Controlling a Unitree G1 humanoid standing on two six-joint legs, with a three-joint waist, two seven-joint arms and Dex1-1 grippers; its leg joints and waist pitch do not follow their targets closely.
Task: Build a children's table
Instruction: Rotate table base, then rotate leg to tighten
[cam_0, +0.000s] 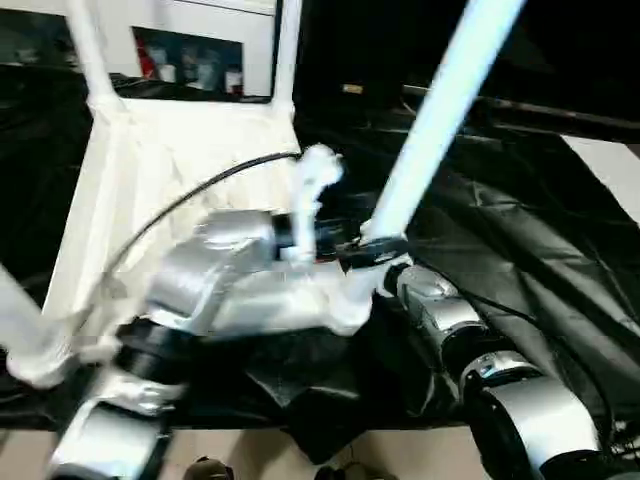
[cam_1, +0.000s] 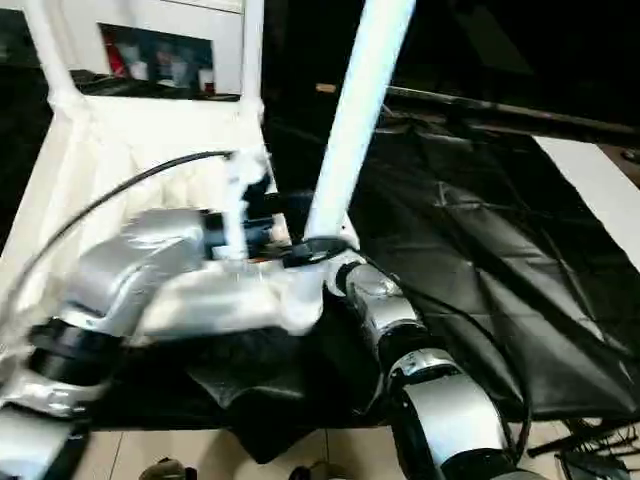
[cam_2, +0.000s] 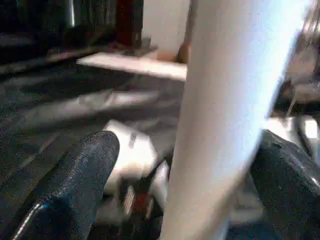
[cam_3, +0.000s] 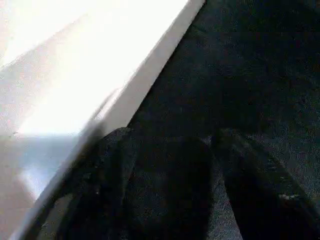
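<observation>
1. The tabletop (cam_0: 180, 190) is seen upside down on a black sheet (cam_0: 520, 250), with legs standing in its corner sockets.
2. A long white leg (cam_0: 430, 120) stands at the near right corner socket.
3. The left hand (cam_2: 185, 165) is seen with its fingers (cam_2: 80, 175) spread either side of that leg.
4. The right hand (cam_0: 375, 250) is closed near the leg's base.

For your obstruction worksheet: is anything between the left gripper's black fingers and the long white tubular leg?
Nothing visible does. The long white tubular leg stands directly between the left gripper's black fingers, with no object between either finger and the tube.
</observation>
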